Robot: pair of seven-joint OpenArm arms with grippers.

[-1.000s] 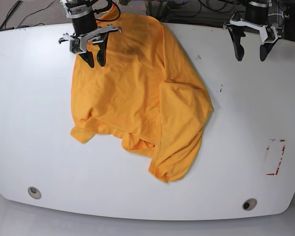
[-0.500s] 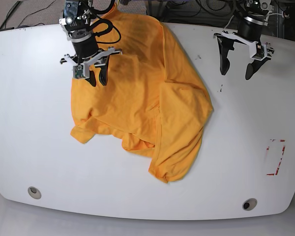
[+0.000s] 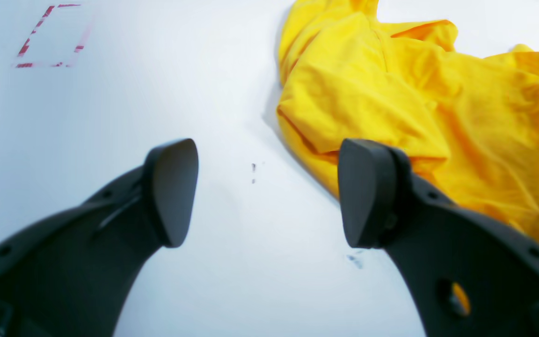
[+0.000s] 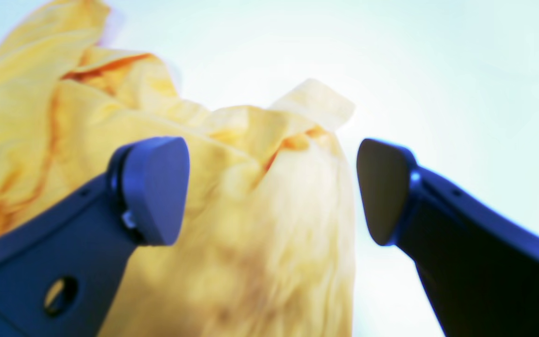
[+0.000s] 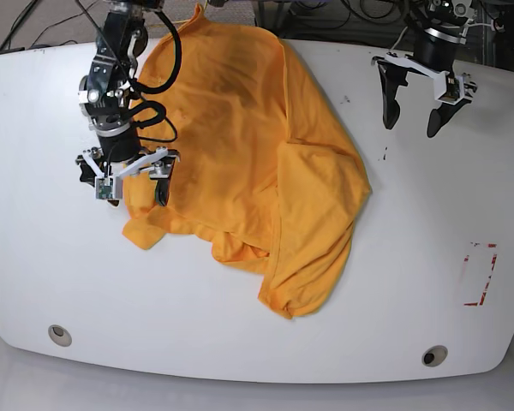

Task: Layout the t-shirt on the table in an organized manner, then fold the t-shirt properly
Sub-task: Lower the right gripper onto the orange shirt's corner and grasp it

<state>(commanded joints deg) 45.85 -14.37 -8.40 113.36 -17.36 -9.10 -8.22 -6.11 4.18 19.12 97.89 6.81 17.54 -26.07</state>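
Observation:
The orange-yellow t-shirt lies crumpled on the white table, bunched left of centre with a folded flap at its right side. My right gripper is open low over the shirt's left edge. In the right wrist view its fingers straddle a rumpled fold of the t-shirt. My left gripper hangs open above bare table to the right of the shirt. The left wrist view shows the left gripper with nothing in it and the t-shirt beside its right finger.
A red rectangular outline marks the table at the right, also seen as a red outline from the left wrist. Two round grommet holes sit near the front edge. Dark specks dot the surface. Cables lie behind the table.
My right gripper has travelled toward the table's front along the shirt's left edge and spread wider. My left gripper dropped toward the shirt a second ago and has since held still.

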